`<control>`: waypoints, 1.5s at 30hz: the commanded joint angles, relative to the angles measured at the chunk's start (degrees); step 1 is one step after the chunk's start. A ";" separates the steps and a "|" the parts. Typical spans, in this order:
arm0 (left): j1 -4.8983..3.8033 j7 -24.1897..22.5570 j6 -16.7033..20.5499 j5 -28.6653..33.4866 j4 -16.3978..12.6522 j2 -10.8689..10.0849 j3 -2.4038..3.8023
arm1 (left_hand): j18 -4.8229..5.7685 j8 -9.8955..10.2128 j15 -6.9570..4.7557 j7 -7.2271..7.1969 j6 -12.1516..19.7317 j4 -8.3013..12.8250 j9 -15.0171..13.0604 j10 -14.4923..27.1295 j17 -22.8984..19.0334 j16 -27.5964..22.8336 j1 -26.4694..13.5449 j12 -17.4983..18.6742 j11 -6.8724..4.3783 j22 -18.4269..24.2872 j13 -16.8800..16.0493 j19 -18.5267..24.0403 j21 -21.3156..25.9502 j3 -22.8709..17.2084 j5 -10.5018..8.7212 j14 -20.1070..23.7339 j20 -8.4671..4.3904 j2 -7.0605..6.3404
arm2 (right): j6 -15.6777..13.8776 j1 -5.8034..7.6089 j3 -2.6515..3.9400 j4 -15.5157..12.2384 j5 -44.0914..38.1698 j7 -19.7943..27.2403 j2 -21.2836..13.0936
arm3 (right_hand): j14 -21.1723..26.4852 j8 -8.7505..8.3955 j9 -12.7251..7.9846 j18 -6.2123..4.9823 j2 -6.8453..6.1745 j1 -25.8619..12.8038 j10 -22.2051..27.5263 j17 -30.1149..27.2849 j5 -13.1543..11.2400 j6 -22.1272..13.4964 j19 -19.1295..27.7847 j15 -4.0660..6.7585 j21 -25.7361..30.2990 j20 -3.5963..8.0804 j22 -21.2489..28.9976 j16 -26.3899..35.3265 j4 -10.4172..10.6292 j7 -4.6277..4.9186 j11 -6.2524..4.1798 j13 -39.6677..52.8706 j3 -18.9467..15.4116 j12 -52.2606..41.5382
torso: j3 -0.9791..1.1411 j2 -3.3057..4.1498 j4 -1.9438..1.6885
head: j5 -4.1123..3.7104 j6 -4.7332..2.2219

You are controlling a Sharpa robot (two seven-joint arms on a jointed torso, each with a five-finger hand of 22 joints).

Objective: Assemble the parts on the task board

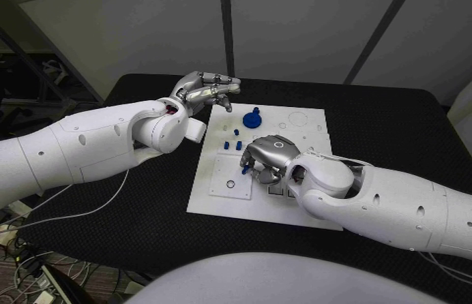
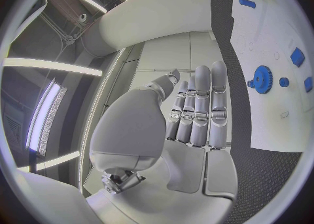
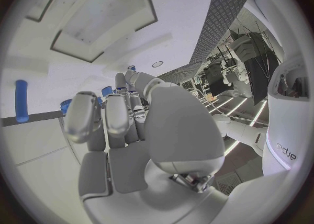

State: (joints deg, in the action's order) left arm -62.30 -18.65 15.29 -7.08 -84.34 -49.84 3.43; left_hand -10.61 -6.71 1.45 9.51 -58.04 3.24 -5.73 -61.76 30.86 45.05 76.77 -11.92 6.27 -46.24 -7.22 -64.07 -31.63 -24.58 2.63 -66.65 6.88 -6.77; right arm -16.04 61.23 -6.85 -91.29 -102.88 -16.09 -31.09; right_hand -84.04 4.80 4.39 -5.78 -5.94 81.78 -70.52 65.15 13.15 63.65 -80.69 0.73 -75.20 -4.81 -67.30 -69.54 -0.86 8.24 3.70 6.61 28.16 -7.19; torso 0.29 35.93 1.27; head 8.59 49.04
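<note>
The white task board (image 1: 224, 196) lies in the middle of the black table. A blue gear (image 1: 253, 119) stands on its far part, also seen as the blue gear (image 2: 262, 79) in the left wrist view. Several small blue parts (image 1: 235, 141) lie just left of my right hand (image 1: 267, 155). That hand hangs low over the board's middle with its fingers (image 3: 108, 114) curled down; blue bits (image 3: 107, 91) peek out past them, and any hold is hidden. A blue peg (image 3: 21, 108) lies off to the side. My left hand (image 1: 207, 89) hovers over the board's far left corner, fingers (image 2: 199, 106) straight and holding nothing.
The board (image 3: 39, 72) has a rectangular recess (image 3: 98, 20) and round holes (image 1: 298, 118), and a small ring (image 1: 230, 184) sits near its front left. The black table (image 1: 393, 120) is bare to the right. Cables (image 1: 29, 249) trail at the front left.
</note>
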 commanded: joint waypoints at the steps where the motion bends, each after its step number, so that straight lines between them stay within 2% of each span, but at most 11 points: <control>1: -0.10 -0.10 -0.81 0.13 -0.03 0.05 0.07 | 0.30 -0.11 0.16 0.38 0.00 0.25 0.07 0.48 -0.05 -0.38 0.15 0.06 0.03 0.05 0.05 0.38 0.27 0.19 0.10 0.41 0.04 0.53 | -1.31 0.05 0.00 -0.15 -2.61 -1.66 0.05 | -2.39 0.24 0.09 1.12 -0.13 -0.67 -0.33 0.02 -0.04 0.33 -0.05 0.28 -0.25 -0.14 -0.09 -0.26 0.04 0.05 0.22 0.10 -0.33 0.33 | 0.00 0.03 -0.01 | 0.05 0.03; 12: -0.10 -0.05 -0.84 0.13 0.14 0.04 0.07 | 0.30 -0.11 0.16 0.38 0.00 0.25 0.07 0.48 -0.05 -0.38 0.15 0.06 0.03 0.05 0.05 0.38 0.27 0.19 0.10 0.41 0.04 0.53 | -1.63 0.05 0.00 -0.39 -3.45 -1.67 -0.14 | -2.40 0.25 0.10 1.14 -0.14 -0.75 -0.38 0.10 0.02 0.39 -0.07 0.29 -0.34 -0.14 -0.22 -0.36 0.05 0.02 0.19 0.13 -0.38 0.33 | 0.04 -0.04 0.05 | 0.21 0.22; 24: -0.09 0.02 -0.93 0.13 0.21 0.10 0.06 | 0.29 -0.15 0.17 0.38 -0.04 0.28 0.08 0.56 -0.14 -0.42 0.16 0.04 0.04 0.09 0.07 0.41 0.34 0.22 0.10 0.44 0.06 0.54 | 0.86 0.05 0.00 -0.62 -4.65 -1.60 0.06 | -2.39 0.28 0.13 1.14 -0.21 -0.87 -0.46 0.10 -0.01 0.50 -0.06 0.31 -0.39 -0.13 -0.29 -0.42 0.04 -0.05 0.14 0.17 -0.47 0.33 | 0.01 0.03 -0.06 | 0.27 0.49; 29: -0.09 0.07 -0.95 0.13 0.23 0.04 0.06 | 0.29 -0.16 0.18 0.38 -0.05 0.28 0.08 0.60 -0.17 -0.43 0.16 0.04 0.05 0.10 0.08 0.41 0.36 0.24 0.10 0.46 0.07 0.55 | 1.55 0.05 0.00 -0.86 -5.38 -1.81 -0.01 | -2.39 0.32 0.15 1.16 -0.25 -0.95 -0.52 0.16 -0.11 0.59 -0.07 0.34 -0.46 -0.12 -0.39 -0.53 0.03 -0.11 0.10 0.21 -0.55 0.32 | -0.01 -0.01 0.03 | 0.39 0.64; 45: -0.09 0.10 -1.07 0.13 0.37 0.10 0.06 | 0.29 -0.17 0.18 0.38 -0.05 0.28 0.08 0.61 -0.18 -0.43 0.16 0.04 0.05 0.10 0.08 0.42 0.37 0.24 0.10 0.46 0.07 0.55 | 2.13 0.05 0.00 -1.38 -7.53 -2.84 0.00 | -2.40 0.34 0.18 1.16 -0.36 -1.19 -0.63 0.27 -0.27 0.71 -0.05 0.38 -0.53 -0.08 -0.47 -0.72 0.06 -0.18 0.03 0.28 -0.75 0.33 | 0.02 -0.01 0.02 | 0.43 0.84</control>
State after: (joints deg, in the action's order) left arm -62.29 -18.41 14.95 -7.06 -83.97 -49.79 3.43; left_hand -10.61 -6.71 1.64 9.51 -58.04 3.41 -5.74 -61.47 30.75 44.81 76.77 -11.92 6.40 -46.20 -7.22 -64.07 -31.62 -24.42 2.63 -66.45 6.88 -6.77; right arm -14.52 61.22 -6.86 -92.50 -108.79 -18.31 -31.13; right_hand -84.04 4.94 4.50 -5.78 -6.17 81.11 -70.73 65.35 13.15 63.99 -80.69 0.73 -75.60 -4.81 -67.70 -70.00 -0.87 8.14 3.90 6.83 27.84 -7.19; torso 0.30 35.93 1.29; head 9.03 49.87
